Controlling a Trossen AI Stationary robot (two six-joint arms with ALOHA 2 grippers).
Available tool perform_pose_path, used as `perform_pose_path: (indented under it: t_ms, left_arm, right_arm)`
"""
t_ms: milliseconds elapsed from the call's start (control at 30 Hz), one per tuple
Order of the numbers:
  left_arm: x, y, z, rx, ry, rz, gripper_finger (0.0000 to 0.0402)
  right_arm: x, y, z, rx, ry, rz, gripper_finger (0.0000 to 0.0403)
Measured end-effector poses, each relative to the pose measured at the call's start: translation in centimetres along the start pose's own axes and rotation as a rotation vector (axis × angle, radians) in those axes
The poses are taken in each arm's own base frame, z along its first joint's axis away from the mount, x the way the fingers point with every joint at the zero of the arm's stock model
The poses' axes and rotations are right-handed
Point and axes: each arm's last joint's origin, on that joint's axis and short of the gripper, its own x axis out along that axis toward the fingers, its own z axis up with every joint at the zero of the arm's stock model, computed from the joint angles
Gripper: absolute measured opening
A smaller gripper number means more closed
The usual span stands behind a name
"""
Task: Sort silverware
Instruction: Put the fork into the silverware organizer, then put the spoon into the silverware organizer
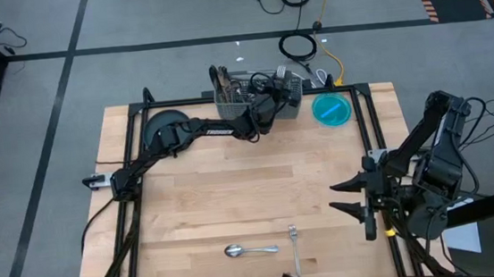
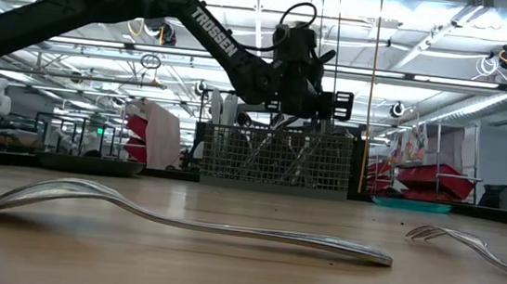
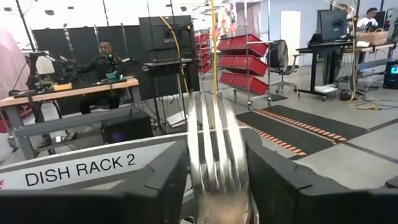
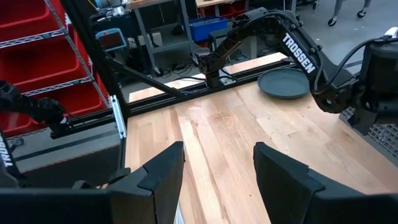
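My left gripper (image 1: 272, 91) (image 2: 318, 100) hangs just above the grey wire-mesh caddy (image 1: 290, 101) (image 2: 275, 158) at the table's far edge, fingers apart. A blurred silver fork (image 3: 214, 155) stands tines-up between them. Several pieces of silverware (image 1: 224, 82) stick up out of the caddy. A spoon (image 1: 248, 249) (image 2: 181, 219) and another fork (image 1: 295, 251) (image 2: 467, 245) lie flat on the wood near the front edge. My right gripper (image 1: 346, 195) (image 4: 217, 180) waits open, raised over the table's right side, with nothing between its fingers. My left gripper has the blurred fork (image 3: 214, 174) standing upright in the gap between its two fingers (image 3: 168, 186), tines away from the wrist. I cannot tell whether the fingers touch it.
A dark round plate (image 1: 165, 126) (image 4: 283, 83) lies at the far left beside the caddy, and a teal bowl (image 1: 332, 110) sits to the caddy's right. A black frame rail runs along the table's far edge (image 1: 226, 98). Bare wood fills the table's middle (image 1: 251, 183).
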Motion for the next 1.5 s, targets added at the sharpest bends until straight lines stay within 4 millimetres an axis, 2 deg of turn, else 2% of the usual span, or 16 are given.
perform_pose_path:
  t_ms: [267, 367, 600, 800, 900, 1000, 1133, 1300, 1400, 1500]
  left_arm:
    - [-0.3, -0.3, 0.1, 0.051, -0.001, -0.004, 0.0217]
    - [-0.5, -0.2, 1.1, 0.082, -0.007, -0.007, 0.0228]
    - [-1.1, 1.3, 7.2, 0.195, -0.039, -0.027, 0.0233]
    - [-3.1, 4.1, 14.5, 0.288, 0.028, -0.204, 0.0233]
    - [-5.5, 6.6, 18.4, 0.299, 0.109, -0.408, 0.0233]
    - [-8.8, 9.6, 22.0, 0.206, 0.227, -0.675, 0.0233]
    - [-14.4, 12.5, 24.9, 0.172, 0.402, -0.995, 0.0233]
    - [-22.0, 12.7, 24.9, 0.401, 0.607, -1.193, 0.0233]
    - [-25.9, 11.8, 24.3, 0.483, 0.699, -1.273, 0.0233]
    - [-29.4, 9.9, 22.6, 0.545, 0.699, -1.374, 0.0233]
  right_arm:
    - [-0.2, 0.1, -0.1, 0.002, 0.001, 0.013, 0.0180]
    - [-0.2, 0.1, -0.1, 0.002, 0.001, 0.013, 0.0180]
    - [-0.2, 0.1, -0.1, -0.014, 0.000, 0.012, 0.0180]
    - [-0.3, 0.2, -0.1, -0.030, 0.001, 0.016, 0.0180]
    - [-0.6, 0.3, -0.2, -0.044, 0.005, 0.030, 0.0180]
    - [-0.9, 0.4, -0.4, -0.055, 0.009, 0.044, 0.0180]
    - [-1.0, 0.5, -0.4, -0.060, 0.010, 0.050, 0.0180]
    - [-1.0, 0.5, -0.4, -0.070, 0.010, 0.049, 0.0180]
    - [-1.0, 0.5, -0.4, -0.070, 0.010, 0.049, 0.0180]
    - [-1.0, 0.5, -0.4, -0.070, 0.010, 0.049, 0.0180]
